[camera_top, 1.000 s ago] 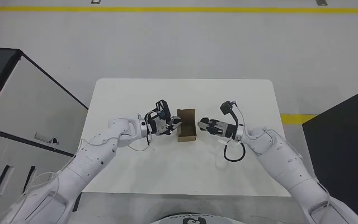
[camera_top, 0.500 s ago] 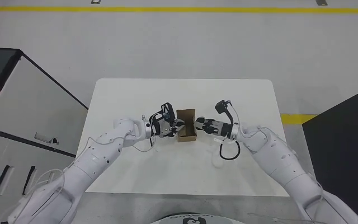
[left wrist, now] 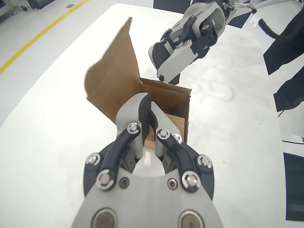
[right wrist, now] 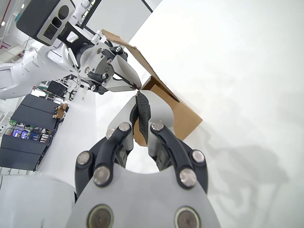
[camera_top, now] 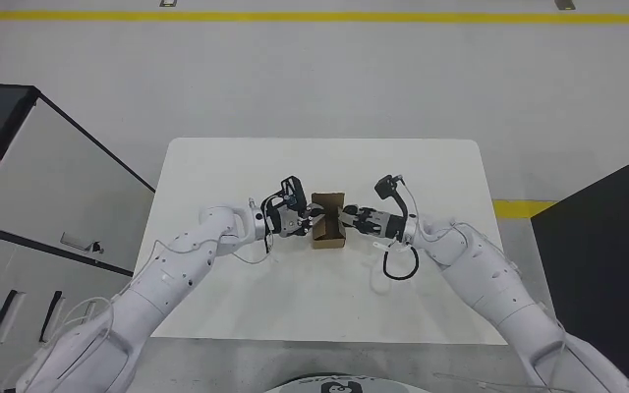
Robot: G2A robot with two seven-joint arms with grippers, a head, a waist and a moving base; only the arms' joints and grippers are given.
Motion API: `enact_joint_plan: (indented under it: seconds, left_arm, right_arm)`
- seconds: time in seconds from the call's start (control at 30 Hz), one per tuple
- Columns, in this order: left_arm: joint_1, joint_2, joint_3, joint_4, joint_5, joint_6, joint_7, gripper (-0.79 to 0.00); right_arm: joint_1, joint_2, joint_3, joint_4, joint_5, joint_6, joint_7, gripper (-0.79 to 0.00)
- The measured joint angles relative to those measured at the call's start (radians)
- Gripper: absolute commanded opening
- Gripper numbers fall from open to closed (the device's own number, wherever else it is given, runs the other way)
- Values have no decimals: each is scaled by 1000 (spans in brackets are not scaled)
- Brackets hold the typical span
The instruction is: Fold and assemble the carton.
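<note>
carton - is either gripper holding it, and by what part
Neither seems to: left gripper and right gripper have jaws shut, tips at opposite walls of the carton.

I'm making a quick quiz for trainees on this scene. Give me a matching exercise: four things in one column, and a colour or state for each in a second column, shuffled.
Things:
1. carton
2. table
3. floor stripe
4. left gripper

Colour or state:
A. white
B. shut, at the carton's rim
C. yellow
D. brown

Pairs: 1-D, 2-A, 3-C, 4-B.
</note>
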State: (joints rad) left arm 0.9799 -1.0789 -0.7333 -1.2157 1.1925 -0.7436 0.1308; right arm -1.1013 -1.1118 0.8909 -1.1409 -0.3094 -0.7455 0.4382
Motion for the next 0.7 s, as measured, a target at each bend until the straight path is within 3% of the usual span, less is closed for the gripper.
enact_joint_plan:
  seconds: [0.27,0.7]
  left_arm:
    - [28,11,-38,-27,14,-17,-11,-785]
    - [27,-10,-24,10,5,-31,-16,-785]
  right_arm:
    - [-7,3,17,-32,-8,0,4,-785]
    - [26,-20,-28,-15,-87,69,3,-785]
